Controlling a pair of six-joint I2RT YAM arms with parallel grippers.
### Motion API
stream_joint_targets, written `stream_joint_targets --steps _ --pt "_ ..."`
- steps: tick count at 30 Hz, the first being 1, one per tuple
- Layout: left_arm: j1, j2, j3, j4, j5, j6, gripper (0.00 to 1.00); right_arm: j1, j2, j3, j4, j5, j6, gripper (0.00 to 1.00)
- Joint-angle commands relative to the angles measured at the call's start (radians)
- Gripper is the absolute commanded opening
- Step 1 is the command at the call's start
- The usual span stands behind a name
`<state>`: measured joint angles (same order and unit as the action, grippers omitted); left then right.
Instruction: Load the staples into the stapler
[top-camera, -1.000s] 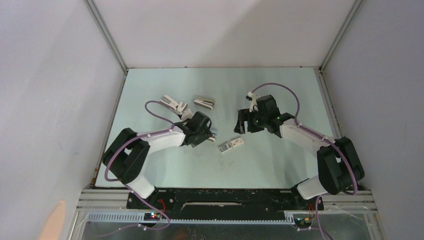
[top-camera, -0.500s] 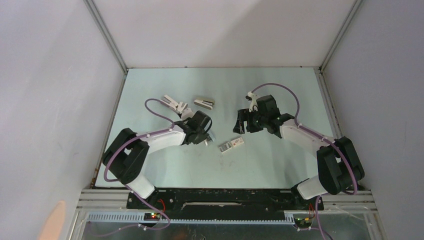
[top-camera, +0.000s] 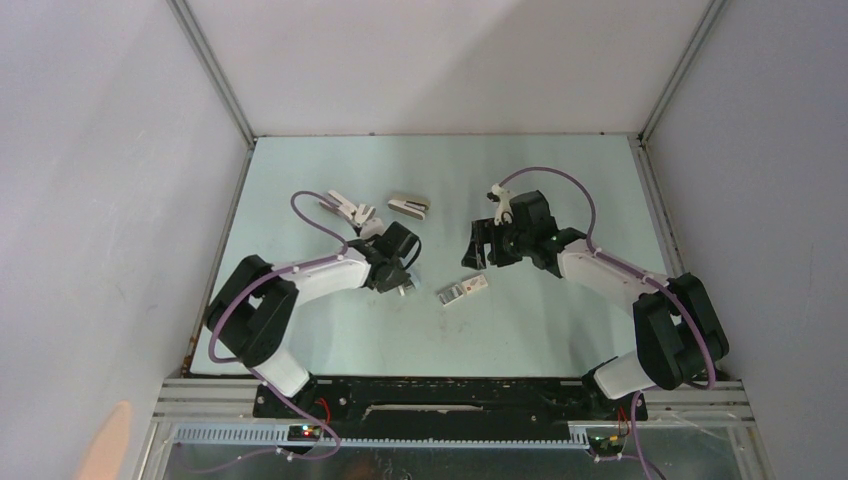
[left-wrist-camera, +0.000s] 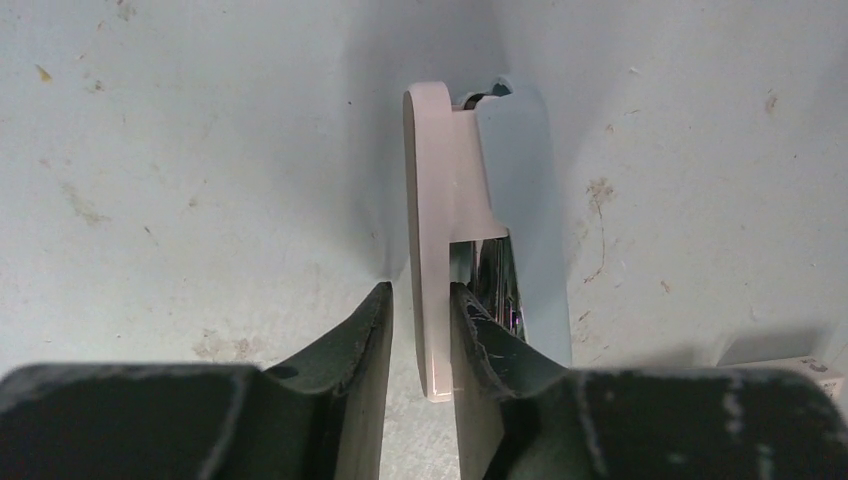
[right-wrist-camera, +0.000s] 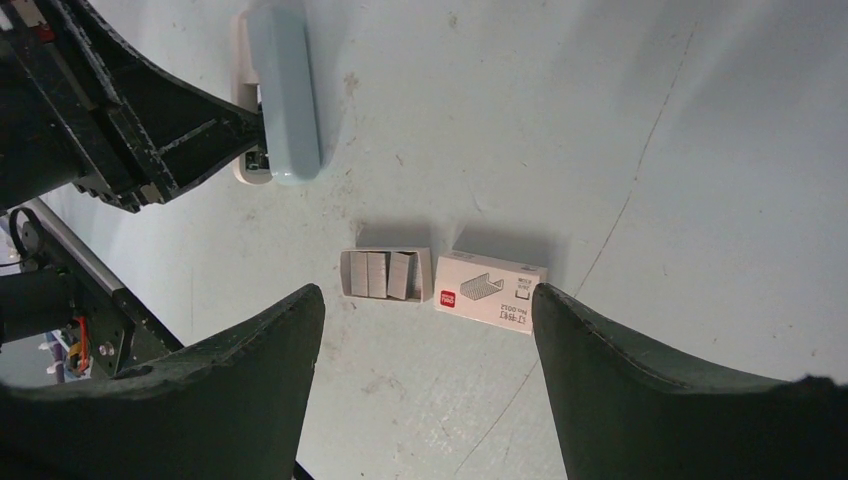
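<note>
left hand (left-wrist-camera: 420, 298): close round the end of the stapler (left-wrist-camera: 445, 170), one finger touching, sliver of gap at the other, can't tell if it's actually pinching
stapler: on edge on the desk (left-wrist-camera: 200, 150), just left of the staples (right-wrist-camera: 450, 288)
right hand (right-wrist-camera: 425, 300): spread wide, hovering over the staples
staples: mid-desk, tray (right-wrist-camera: 385, 273) slid out

stapler (right-wrist-camera: 283, 90): smooth plastic w/ shiny metal pts | staples (right-wrist-camera: 490, 290): matt card box | table (right-wrist-camera: 600, 120): matt, scuffed
</note>
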<state>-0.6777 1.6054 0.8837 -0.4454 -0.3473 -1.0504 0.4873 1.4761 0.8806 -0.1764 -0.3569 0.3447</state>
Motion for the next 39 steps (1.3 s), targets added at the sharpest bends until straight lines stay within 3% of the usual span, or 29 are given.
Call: stream_joint_targets --steps 1,5,7,11,17,25,39 --pt "0.004 0.037 0.025 -0.022 0.018 0.027 0.28 0.018 0.000 0.003 0.060 -0.025 0.014 0.79" --pt "0.004 0.021 0.008 0.006 0.039 0.035 0.06 0.046 0.022 0.003 0.097 -0.051 0.039 0.78" --pt "0.004 -0.007 -0.005 0.025 0.041 0.041 0.00 0.058 0.033 0.003 0.120 -0.068 0.060 0.78" --pt "0.004 -0.078 -0.046 0.092 0.077 0.046 0.00 0.080 0.052 0.001 0.166 -0.104 0.119 0.78" --pt "0.012 -0.192 -0.127 0.259 0.179 0.005 0.00 0.116 0.058 -0.079 0.420 -0.111 0.284 0.79" --pt "0.028 -0.302 -0.241 0.465 0.269 -0.082 0.00 0.209 0.043 -0.097 0.481 0.035 0.345 0.78" --pt "0.036 -0.351 -0.385 0.736 0.340 -0.238 0.00 0.310 0.050 -0.109 0.483 0.242 0.362 0.64"
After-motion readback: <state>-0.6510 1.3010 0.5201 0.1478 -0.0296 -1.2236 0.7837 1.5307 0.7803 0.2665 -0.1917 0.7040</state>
